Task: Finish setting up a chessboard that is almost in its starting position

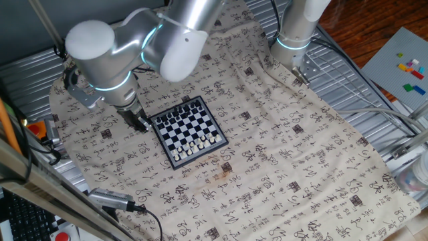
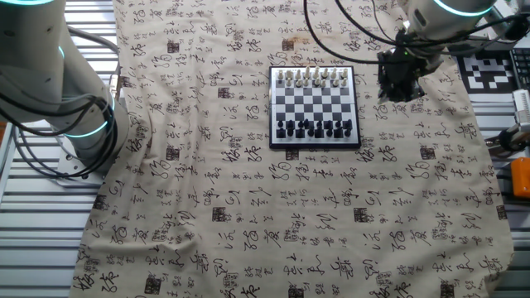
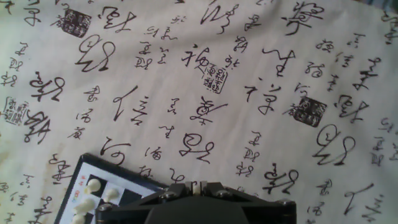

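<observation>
The chessboard (image 1: 188, 131) lies on the printed cloth, with dark pieces along its far edge and white pieces along its near edge. In the other fixed view the chessboard (image 2: 315, 106) has the white pieces at the top. My gripper (image 1: 139, 122) hangs just off the board's left corner, above the cloth. In the other fixed view my gripper (image 2: 396, 81) is right of the board's white-piece corner. In the hand view the gripper (image 3: 199, 185) has its fingers pressed together and no piece shows between them. A board corner (image 3: 74, 180) with white pieces lies at lower left.
A beige cloth with black calligraphy (image 1: 287, 154) covers the table. A second arm's base (image 1: 294, 33) stands at the back right. A grey plate with coloured bricks (image 1: 401, 63) lies far right. A cabled device (image 1: 110, 199) rests at the front left edge.
</observation>
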You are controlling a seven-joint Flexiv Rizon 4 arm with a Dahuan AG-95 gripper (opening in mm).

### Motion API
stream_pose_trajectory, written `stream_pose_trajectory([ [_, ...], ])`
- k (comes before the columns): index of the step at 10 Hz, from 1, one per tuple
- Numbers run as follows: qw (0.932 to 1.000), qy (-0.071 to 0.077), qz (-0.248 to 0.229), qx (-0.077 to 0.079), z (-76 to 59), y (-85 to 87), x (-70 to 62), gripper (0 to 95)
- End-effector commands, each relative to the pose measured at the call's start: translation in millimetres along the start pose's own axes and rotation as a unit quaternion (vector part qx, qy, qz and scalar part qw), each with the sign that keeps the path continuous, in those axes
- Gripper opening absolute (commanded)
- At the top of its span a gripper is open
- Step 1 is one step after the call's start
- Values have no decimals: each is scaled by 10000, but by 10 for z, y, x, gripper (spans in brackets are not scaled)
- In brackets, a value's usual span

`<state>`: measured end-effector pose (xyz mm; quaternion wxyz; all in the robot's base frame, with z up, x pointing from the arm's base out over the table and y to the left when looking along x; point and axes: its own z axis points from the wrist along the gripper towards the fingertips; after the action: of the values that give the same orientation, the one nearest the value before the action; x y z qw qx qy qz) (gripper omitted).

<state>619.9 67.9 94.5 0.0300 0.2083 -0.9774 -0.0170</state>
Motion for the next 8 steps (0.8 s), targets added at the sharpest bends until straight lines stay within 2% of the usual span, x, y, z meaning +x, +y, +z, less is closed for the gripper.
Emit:
stream_pose_trajectory([
  [1,9999,1,99,42,-85,287,191,0],
  [3,9998,45,166,74,-162,582,362,0],
  [4,9997,48,241,89,-181,768,501,0],
  [5,9996,40,262,89,-180,801,527,0],
  [7,9993,22,361,104,-113,1071,791,0],
  [8,9992,-11,390,90,-72,1122,878,0],
])
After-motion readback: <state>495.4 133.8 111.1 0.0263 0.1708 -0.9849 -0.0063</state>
